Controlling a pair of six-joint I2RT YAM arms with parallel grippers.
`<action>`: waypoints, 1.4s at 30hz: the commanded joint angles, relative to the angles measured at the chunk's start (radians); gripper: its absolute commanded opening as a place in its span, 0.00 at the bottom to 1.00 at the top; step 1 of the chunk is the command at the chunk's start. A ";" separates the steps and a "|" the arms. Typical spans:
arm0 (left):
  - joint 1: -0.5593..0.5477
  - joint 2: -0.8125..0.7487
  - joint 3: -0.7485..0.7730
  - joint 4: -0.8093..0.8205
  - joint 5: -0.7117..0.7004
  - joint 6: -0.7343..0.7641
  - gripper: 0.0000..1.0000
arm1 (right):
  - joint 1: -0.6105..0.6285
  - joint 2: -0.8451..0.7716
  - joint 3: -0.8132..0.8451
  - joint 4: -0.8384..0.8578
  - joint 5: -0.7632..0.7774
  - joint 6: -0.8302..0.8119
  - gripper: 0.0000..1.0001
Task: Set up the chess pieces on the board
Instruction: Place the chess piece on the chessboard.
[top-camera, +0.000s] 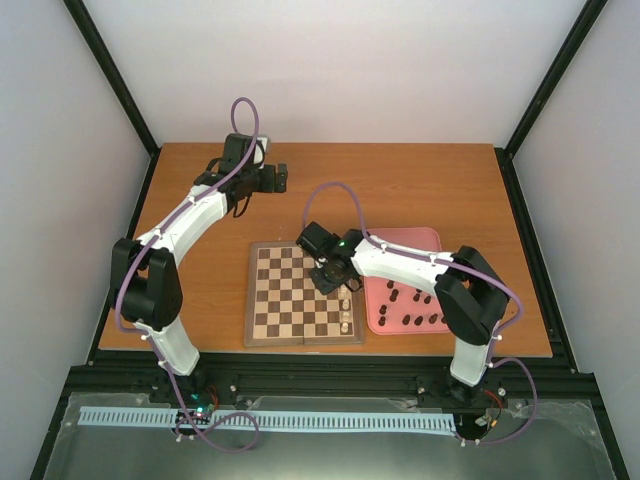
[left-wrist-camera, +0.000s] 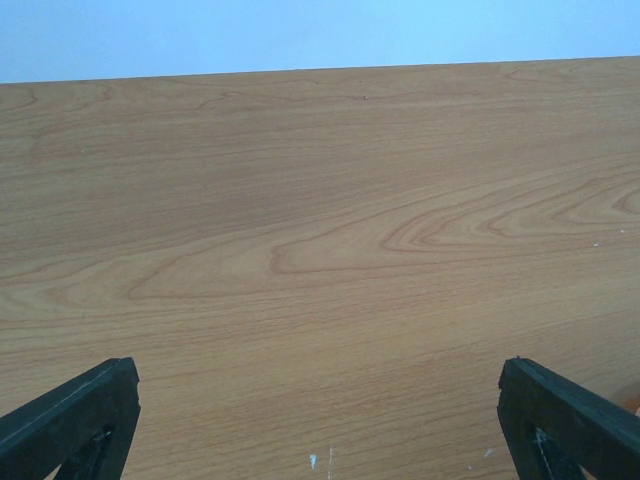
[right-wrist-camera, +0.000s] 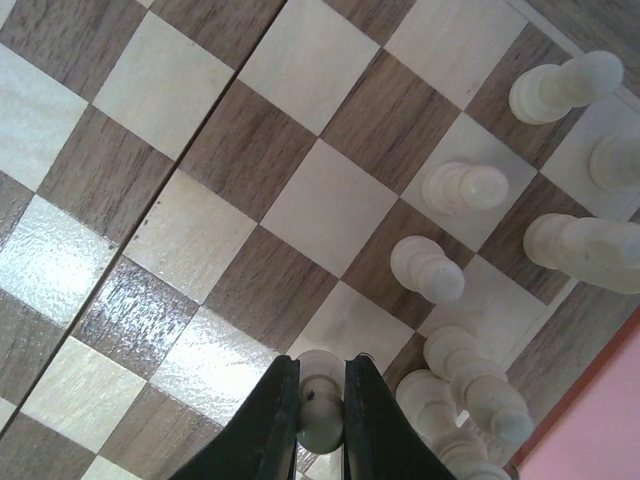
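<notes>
**Top external view.** Locate the board (top-camera: 285, 300) near the middle of the bench (top-camera: 400, 180), with the pink tray (top-camera: 405, 331) just beside its right edge. Note cream pieces (top-camera: 346, 318) along the board's right-hand columns and dark pieces (top-camera: 410, 308) on the tray, not yet set out. Find the right gripper (top-camera: 335, 280) low over the board's right half. Find the left gripper (top-camera: 281, 178) well apart from the board, over bare bench beyond it.

**Left wrist view.** Read the left gripper (left-wrist-camera: 320, 430) as spread wide and holding nothing. Only bench grain between its fingers (left-wrist-camera: 75, 420).

**Right wrist view.** Read the right gripper (right-wrist-camera: 321, 378) as closed to a narrow gap on one cream piece (right-wrist-camera: 321, 425), over a light square close to the board's edge. Cannot tell whether the base of that piece touches the board or hangs just above it. Note a tight cluster of other cream pieces (right-wrist-camera: 470, 390) just beside the right-hand finger, and the fold seam (right-wrist-camera: 190, 160) well to the left.

**Probable faults from here.**
- Toppled neighbours: likely if the fingers open or swing toward the cluster, given the small clearance on that side.
- Tipped piece on release: likely if let go above the board or off vertical, given the small base.
- Misplaced piece: possible if set across a square boundary instead of centred.
- Slip within the grip: possible on so small and round a turned form.
</notes>
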 joint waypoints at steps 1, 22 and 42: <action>0.007 0.004 0.046 -0.013 0.002 -0.006 1.00 | 0.000 0.010 0.021 0.011 0.030 0.004 0.05; 0.008 0.009 0.047 -0.013 0.004 -0.007 1.00 | -0.031 0.035 -0.014 0.049 0.013 -0.001 0.06; 0.008 0.006 0.046 -0.012 0.005 -0.006 1.00 | -0.034 0.051 -0.025 0.045 0.006 -0.003 0.09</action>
